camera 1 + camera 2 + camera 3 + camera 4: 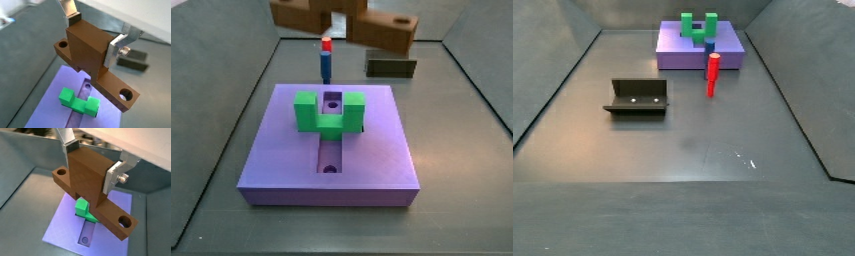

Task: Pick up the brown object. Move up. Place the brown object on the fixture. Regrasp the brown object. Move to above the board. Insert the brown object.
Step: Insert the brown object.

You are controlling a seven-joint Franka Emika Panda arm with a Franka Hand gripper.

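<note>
One end effector (pixel 93 44) clamps one brown object (pixel 90 55) high above one purple board (pixel 331 150), which carries one green U-shaped block (pixel 327 112). One fixture (pixel 637 98), one red peg and one blue peg stand on the dull grey floor (pixel 687 150).

Reddish-brown flat bar w/ a raised block at its middle and a round hole near each end (pixel 93 60) is held off the floor, gripped at the block by the gripper (pixel 93 31), silver fingers either side. In both wrist views it hangs above the large flat purple board (pixel 63 228), well clear. Board lies flat on floor, lengthwise groove w/ holes down its centre. Small dark olive-grey open box-like fixture (pixel 637 98) sits on floor, apart from board, nothing in it.
</note>
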